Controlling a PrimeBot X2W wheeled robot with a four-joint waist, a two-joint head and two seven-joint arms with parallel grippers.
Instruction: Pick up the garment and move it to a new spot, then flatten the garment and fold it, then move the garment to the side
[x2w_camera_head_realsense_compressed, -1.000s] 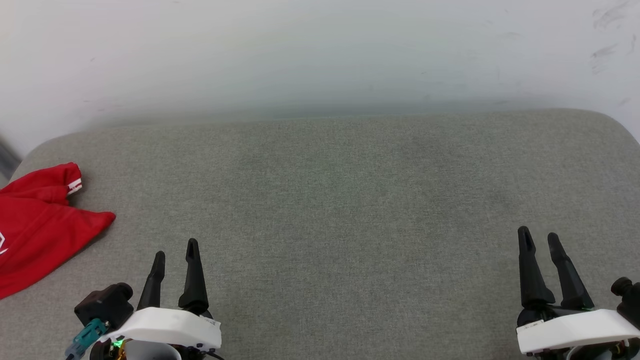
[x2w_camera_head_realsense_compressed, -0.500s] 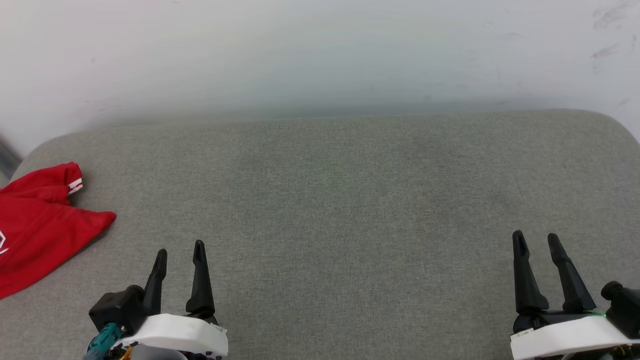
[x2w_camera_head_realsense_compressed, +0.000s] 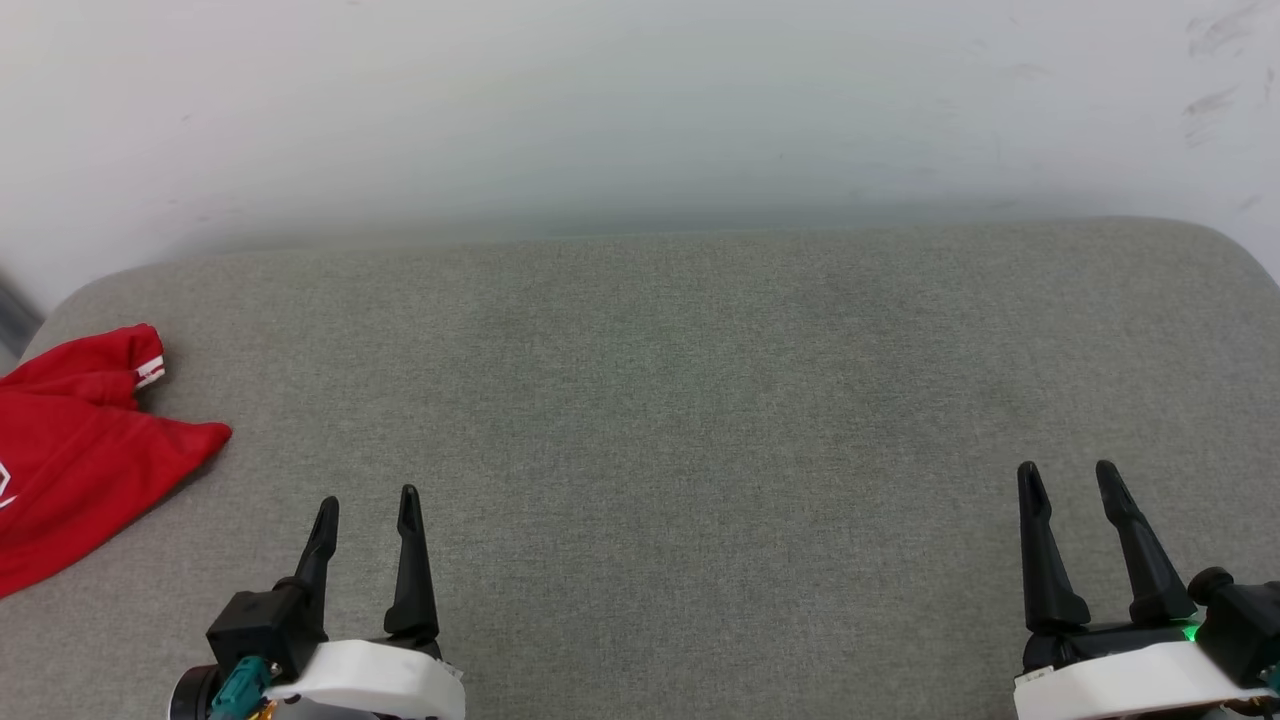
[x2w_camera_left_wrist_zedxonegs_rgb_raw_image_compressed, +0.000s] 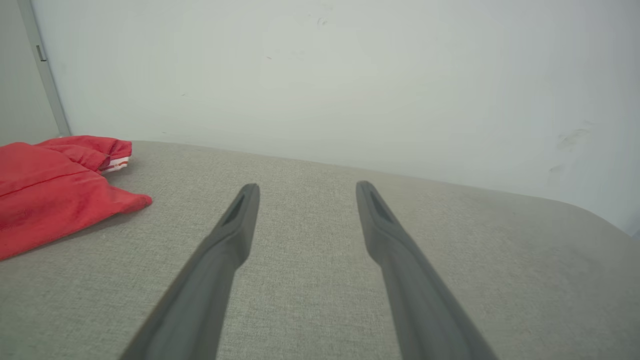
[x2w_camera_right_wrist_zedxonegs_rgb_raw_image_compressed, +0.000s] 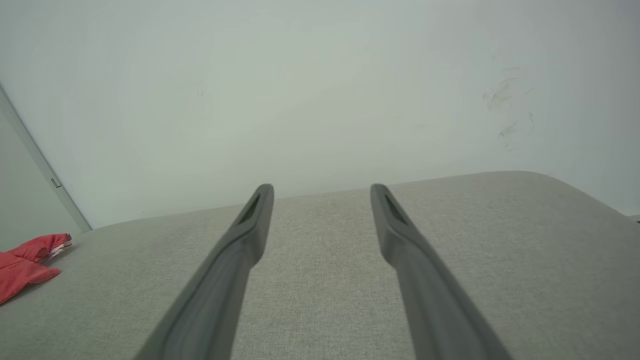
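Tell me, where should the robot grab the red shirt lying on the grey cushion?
Best guess: the pointed corner of the crumpled red T-shirt that sticks out onto the grey fabric cushion. The open left claw is nearest, so come from the cushion's middle, moving left onto that corner.

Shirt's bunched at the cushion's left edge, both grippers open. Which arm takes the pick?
Left, probably. The garment lies at the left edge of the grey cushion, just left of the left gripper, which is open and empty. The right gripper, also open, would have to cross the whole cushion.
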